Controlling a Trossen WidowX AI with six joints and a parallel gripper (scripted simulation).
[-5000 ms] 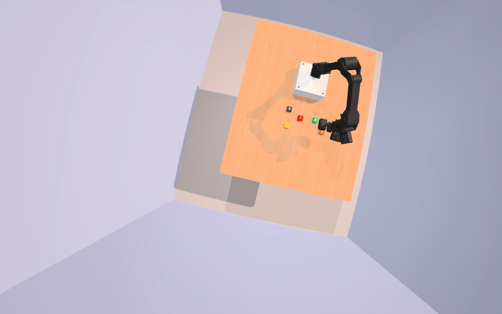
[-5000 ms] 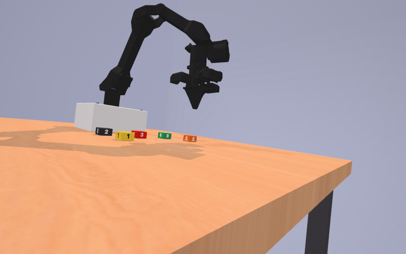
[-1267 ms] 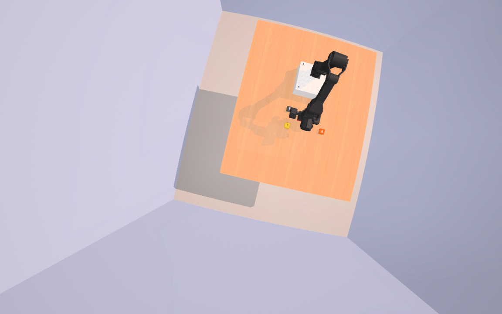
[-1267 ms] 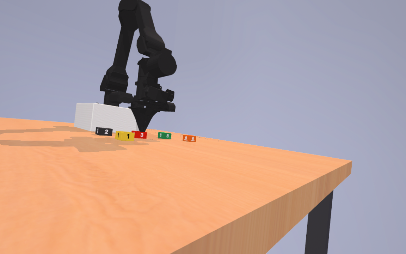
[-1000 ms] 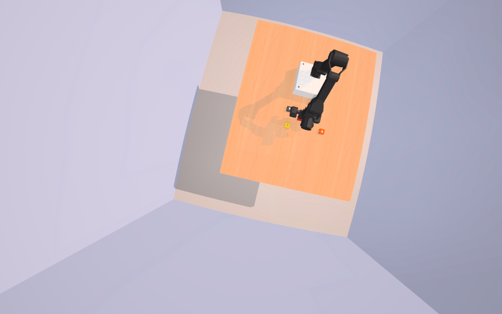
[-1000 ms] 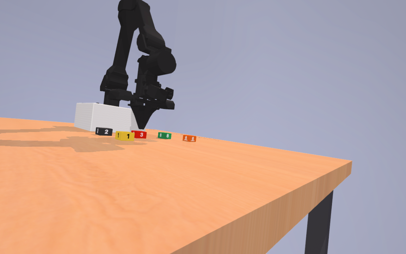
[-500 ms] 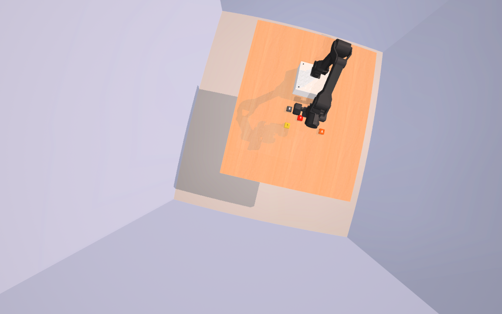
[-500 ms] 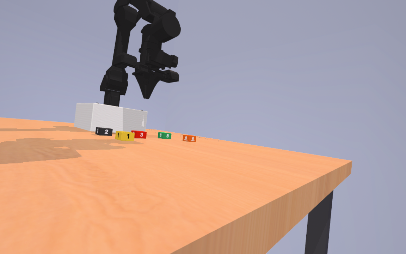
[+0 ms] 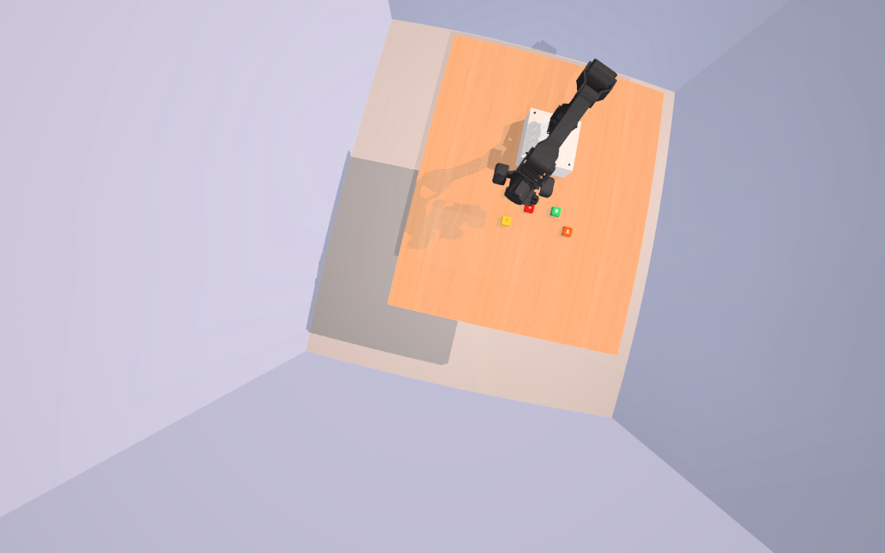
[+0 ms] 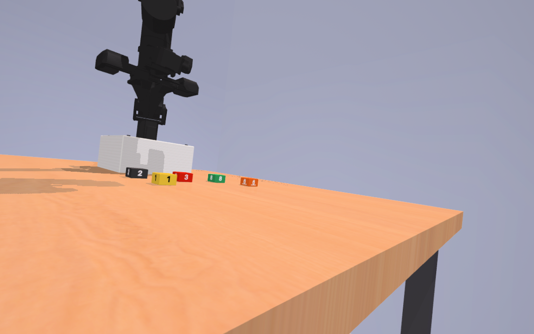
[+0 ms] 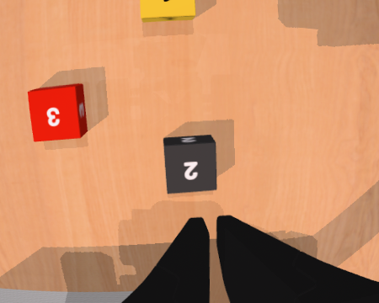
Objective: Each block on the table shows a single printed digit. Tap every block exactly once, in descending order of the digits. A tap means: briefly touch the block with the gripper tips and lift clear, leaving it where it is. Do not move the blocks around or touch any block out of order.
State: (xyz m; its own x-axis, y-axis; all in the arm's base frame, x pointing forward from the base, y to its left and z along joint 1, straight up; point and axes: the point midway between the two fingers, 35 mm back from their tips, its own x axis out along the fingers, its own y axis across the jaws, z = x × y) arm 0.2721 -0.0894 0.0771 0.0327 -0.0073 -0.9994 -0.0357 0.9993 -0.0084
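My gripper (image 11: 209,231) is shut and empty. In the wrist view its tips appear just below the black block 2 (image 10: 136,172) (image 11: 177,168), with bare table visible between them and it. In the exterior view the gripper is high above the table. The red block 3 (image 9: 528,209) (image 10: 185,177) (image 11: 42,126) lies to the left of the black block in the wrist view. The yellow block 1 (image 9: 506,220) (image 10: 164,178) (image 11: 156,10) is cut off at the top there. The green block 8 (image 9: 555,211) (image 10: 216,178) and orange block 6 (image 9: 567,232) (image 10: 249,182) stand apart. The arm mostly hides the black block in the top view.
The white base box (image 9: 565,170) (image 10: 110,153) stands on the wooden table (image 9: 501,296) (image 10: 177,249), behind the blocks in the exterior view. The red block stands near both the black and yellow blocks. The arm casts shadows across the table.
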